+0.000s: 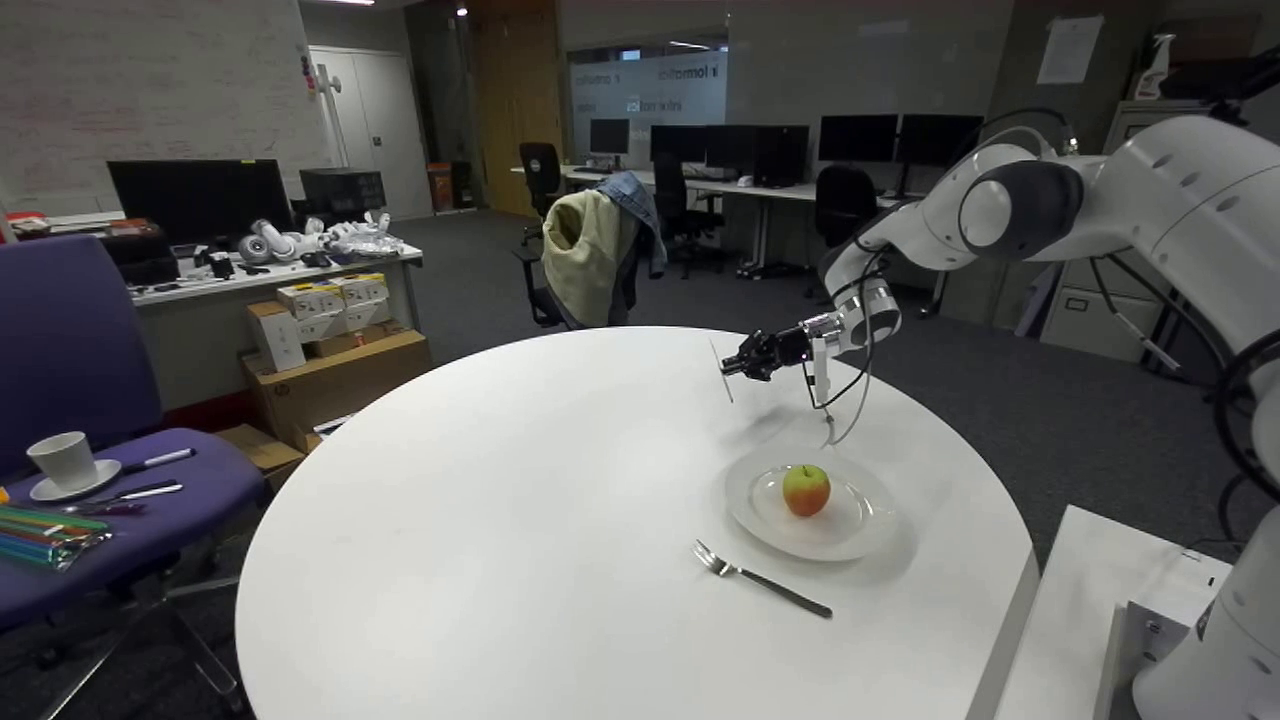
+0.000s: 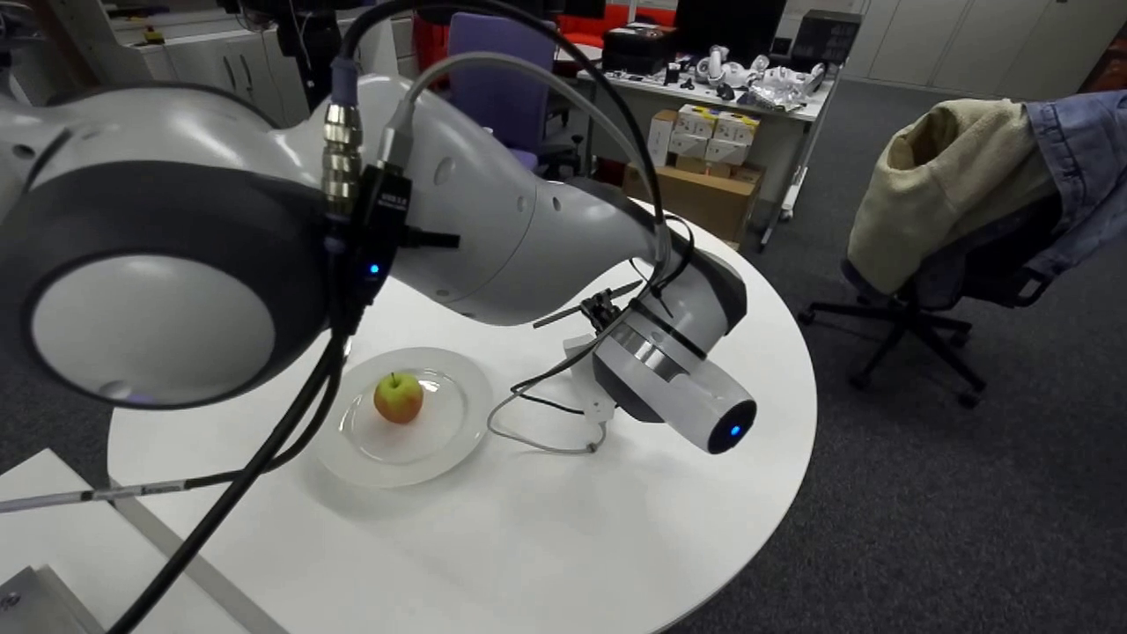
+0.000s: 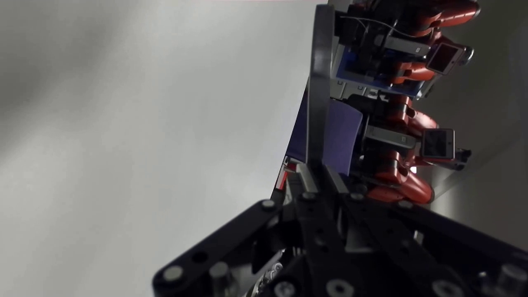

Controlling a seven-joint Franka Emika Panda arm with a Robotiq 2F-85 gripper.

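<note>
Low over the far part of the round white table [image 1: 450, 480], my gripper [image 1: 734, 367] is shut on a slim grey utensil that looks like a table knife [image 3: 320, 90]. In the wrist view the utensil runs long and straight out from between the fingers of the gripper [image 3: 317, 173]. Both ends of the knife [image 2: 556, 317] stick out past the jaws in an exterior view. Nearer the robot base, a red and green apple [image 1: 806, 490] sits on a white plate [image 1: 745, 500]. Beside the plate lies a fork [image 1: 770, 587] with a dark handle.
A loose grey cable [image 2: 546, 449] loops from the wrist close to the plate. Purple chair [image 1: 170, 460] beside the table bears a white cup [image 1: 66, 460], pens and coloured straws. Another chair, draped with jackets [image 1: 585, 250], stands beyond the table's far edge.
</note>
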